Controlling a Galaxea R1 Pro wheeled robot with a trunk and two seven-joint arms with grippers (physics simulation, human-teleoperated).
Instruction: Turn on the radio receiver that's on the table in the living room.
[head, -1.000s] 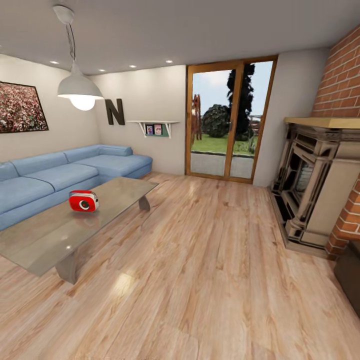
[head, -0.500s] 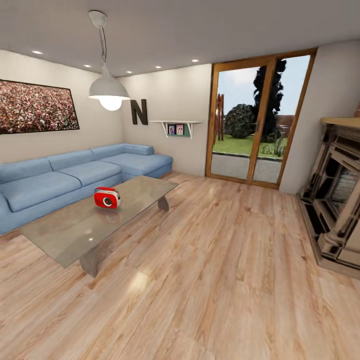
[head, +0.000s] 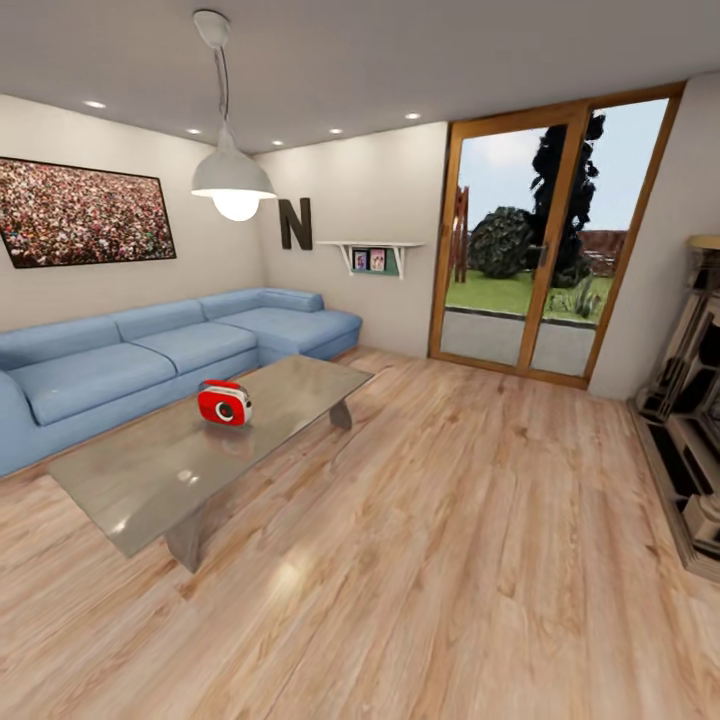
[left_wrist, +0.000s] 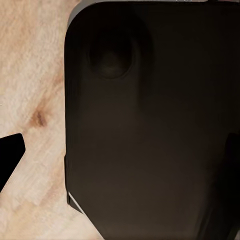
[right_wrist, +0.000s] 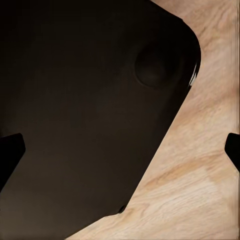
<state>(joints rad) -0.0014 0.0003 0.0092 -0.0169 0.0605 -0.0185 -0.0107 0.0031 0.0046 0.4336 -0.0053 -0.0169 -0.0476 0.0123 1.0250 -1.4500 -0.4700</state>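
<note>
the small red rounded radio receiver (head: 224, 403) with a round dark dial and white trim stands upright on the worktop (head: 150, 480), a large low rectangular coffee table with a glossy grey-brown reflective top, in the left middle of the head view. the radio sits near the table's middle, in front of the blue l-shaped sofa (head: 120, 360), which runs along the left wall and turns the corner behind the table. the worktop rests on angled slab legs over the light wood plank floor (head: 450, 560), which covers the lower half of the frame.

a white pendant lamp (head: 232, 180) hangs in the upper left above the table, lit. on the left wall is a wide dark-framed crowd picture (head: 85, 212). a dark letter n (head: 295, 223) and a small white wall shelf (head: 372, 256) sit on the back wall. a wood-framed glass door (head: 545, 235) in the upper right looks out on grass and dark trees. the edge of a fireplace (head: 695, 430) shows at the far right.

in each wrist view a dark rounded robot panel lies close over the plank floor, with dark finger tips at the frame edges; whether the left gripper or the right gripper is spread or pressed together i cannot tell
</note>
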